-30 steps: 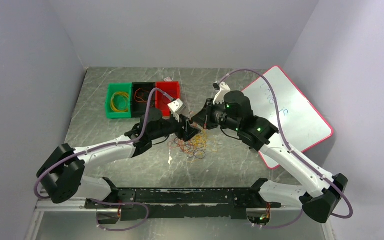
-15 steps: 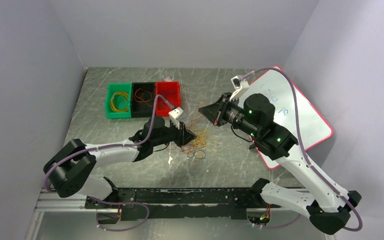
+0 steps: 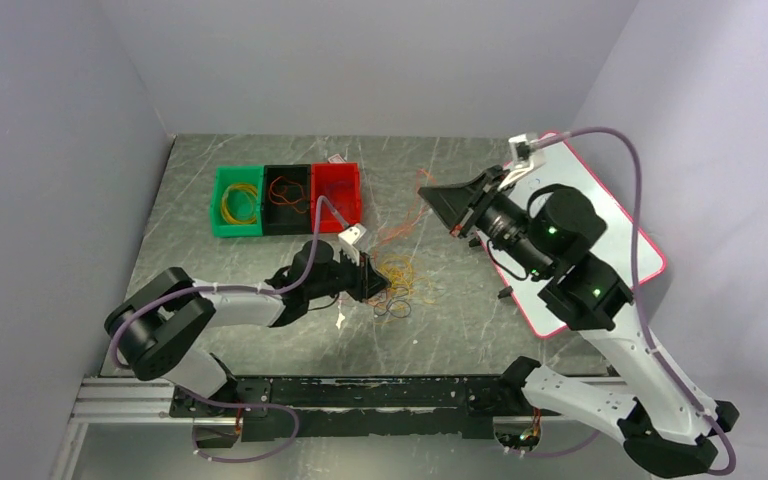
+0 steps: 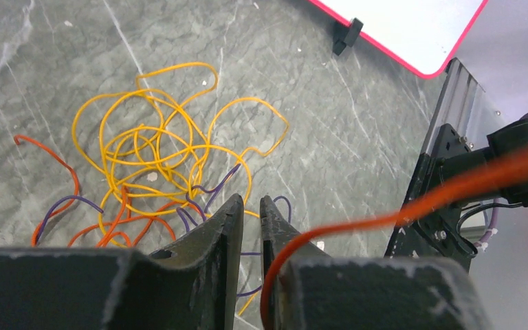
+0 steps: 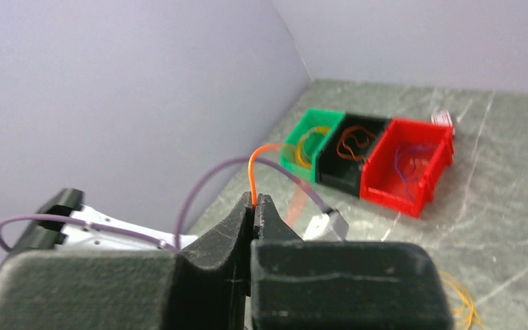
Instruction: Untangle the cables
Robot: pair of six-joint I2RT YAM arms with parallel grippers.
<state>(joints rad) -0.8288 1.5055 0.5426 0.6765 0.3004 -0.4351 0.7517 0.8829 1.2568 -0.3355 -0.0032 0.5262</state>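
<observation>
While right gripper (image 5: pixel 255 203), raised, clenches orange cable (image 5: pixel 260 155) at tips, left gripper (image 4: pixel 251 206) sits low over tangled cables (image 4: pixel 151 158) on table (image 4: pixel 378 110) — jaws nearly together, grip unclear. Orange cable runs up from beside its jaws.

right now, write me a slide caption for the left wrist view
Nearly closed fingers over a tangle of yellow, orange and purple cables, one orange cable curving loosely toward the right
</observation>
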